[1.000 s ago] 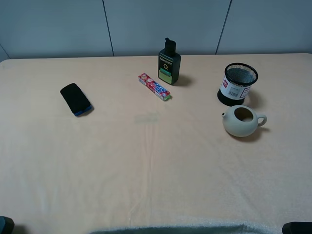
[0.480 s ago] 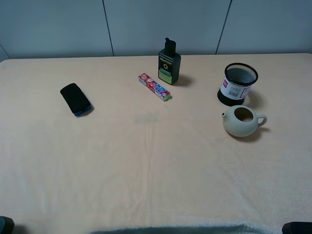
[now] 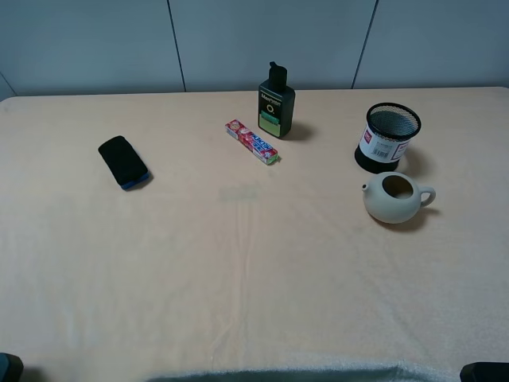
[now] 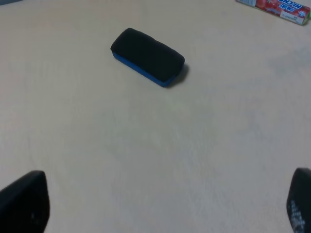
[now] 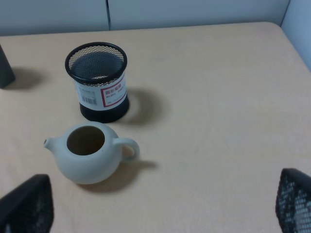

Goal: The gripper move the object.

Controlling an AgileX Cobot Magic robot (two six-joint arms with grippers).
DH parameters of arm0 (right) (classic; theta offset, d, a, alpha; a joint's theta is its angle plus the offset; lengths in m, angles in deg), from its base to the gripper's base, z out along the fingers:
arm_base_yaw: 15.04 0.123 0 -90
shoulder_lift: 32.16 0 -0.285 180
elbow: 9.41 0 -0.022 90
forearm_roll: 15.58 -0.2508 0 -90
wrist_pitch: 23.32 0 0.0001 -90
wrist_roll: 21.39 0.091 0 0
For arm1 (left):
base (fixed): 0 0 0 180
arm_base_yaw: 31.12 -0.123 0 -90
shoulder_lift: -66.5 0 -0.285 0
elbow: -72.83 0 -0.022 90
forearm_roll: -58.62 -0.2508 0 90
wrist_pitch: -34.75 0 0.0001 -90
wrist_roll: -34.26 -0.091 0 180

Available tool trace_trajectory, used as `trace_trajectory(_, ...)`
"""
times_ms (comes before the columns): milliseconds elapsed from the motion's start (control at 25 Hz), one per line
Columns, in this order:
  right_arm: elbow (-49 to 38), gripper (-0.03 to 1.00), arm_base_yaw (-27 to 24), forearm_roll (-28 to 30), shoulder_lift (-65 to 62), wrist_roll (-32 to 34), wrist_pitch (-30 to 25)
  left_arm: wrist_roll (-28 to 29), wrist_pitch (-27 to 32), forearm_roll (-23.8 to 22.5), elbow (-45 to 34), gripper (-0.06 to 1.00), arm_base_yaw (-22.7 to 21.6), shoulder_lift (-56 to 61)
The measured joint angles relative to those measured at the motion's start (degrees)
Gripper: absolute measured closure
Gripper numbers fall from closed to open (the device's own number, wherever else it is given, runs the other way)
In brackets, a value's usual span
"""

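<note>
Both arms parked high, teapot untouched on the table.

I see the teapot (image 3: 393, 198) at right of the overhead frame, just below the mesh cup (image 3: 386, 137). My right gripper (image 5: 155, 204) and left gripper (image 4: 160, 204) both stand wide open, holding nothing. Eraser (image 3: 123, 161) lies at left.

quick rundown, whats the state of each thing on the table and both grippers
teapot: upright, no lid, untouched, spout toward the table's middle
mesh cup: upright, open top, just behind the teapot
green bottle: standing, cap on
candy pack: lying flat
black eraser: lying flat, blue base down
left gripper: jaws wide apart, holding nothing
right gripper: jaws wide apart, holding nothing, short of the teapot
</note>
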Motion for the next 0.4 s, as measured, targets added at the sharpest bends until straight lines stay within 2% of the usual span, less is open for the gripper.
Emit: trace_trajectory(400, 0.00, 0.27, 0.00, 0.00, 0.00, 0.00, 0.08, 0.00, 0.00, 0.00, 0.00, -0.05, 0.00, 0.00)
